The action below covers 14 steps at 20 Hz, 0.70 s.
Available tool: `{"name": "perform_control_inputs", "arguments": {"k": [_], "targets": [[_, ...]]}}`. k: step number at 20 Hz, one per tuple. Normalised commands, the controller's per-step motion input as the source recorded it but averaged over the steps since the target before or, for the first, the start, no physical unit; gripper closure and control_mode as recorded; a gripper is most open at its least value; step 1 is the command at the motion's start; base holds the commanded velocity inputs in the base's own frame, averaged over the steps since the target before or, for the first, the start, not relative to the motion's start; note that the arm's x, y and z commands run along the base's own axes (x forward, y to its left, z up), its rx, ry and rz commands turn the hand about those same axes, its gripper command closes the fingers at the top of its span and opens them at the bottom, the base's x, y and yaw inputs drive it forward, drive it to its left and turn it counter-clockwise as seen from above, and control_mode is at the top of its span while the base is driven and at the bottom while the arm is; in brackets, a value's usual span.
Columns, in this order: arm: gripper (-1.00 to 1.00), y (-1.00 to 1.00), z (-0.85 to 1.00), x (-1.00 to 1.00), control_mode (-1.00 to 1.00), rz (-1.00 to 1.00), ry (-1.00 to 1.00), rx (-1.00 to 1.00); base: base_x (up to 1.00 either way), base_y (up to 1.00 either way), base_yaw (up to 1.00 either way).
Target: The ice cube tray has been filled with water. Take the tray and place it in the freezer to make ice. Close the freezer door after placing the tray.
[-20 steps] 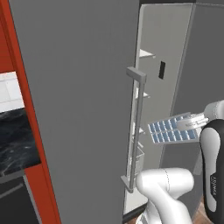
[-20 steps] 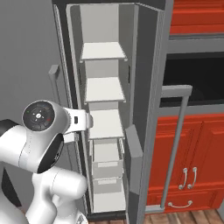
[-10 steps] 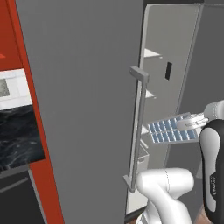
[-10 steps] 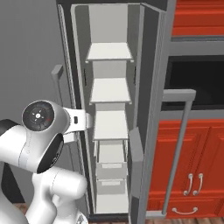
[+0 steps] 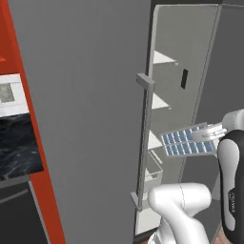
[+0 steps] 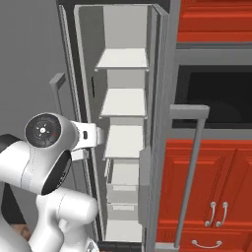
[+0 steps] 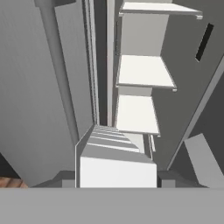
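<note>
The ice cube tray (image 5: 187, 142) is clamped by one end in the gripper (image 5: 213, 132), level before the open freezer (image 6: 124, 147). Water could be spilled if tilted against a shelf (image 6: 125, 141) edge.

**Flat, even rendered light**

Evenly lit throughout, no glare or blown highlights. Soft shading only: darker under the white shelves (image 6: 123, 60) at upper centre, near black in the oven window (image 6: 216, 96) at right. Sharp across all frames, slightly jagged along edges. No bending at the borders.
</note>
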Motion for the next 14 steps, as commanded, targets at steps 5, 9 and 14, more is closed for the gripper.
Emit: {"name": "perform_control_inputs", "arguments": {"k": [5, 9, 14], "targets": [[1.0, 0.0, 0.0, 0.0, 1.0, 0.0, 0.0, 0.0, 0.04, -0.22, 0.15], [1.0, 0.0, 0.0, 0.0, 1.0, 0.0, 0.0, 0.0, 0.14, -0.06, 0.14], [1.0, 0.0, 0.0, 0.0, 1.0, 0.0, 0.0, 0.0, 0.08, -0.12, 0.14]]}}
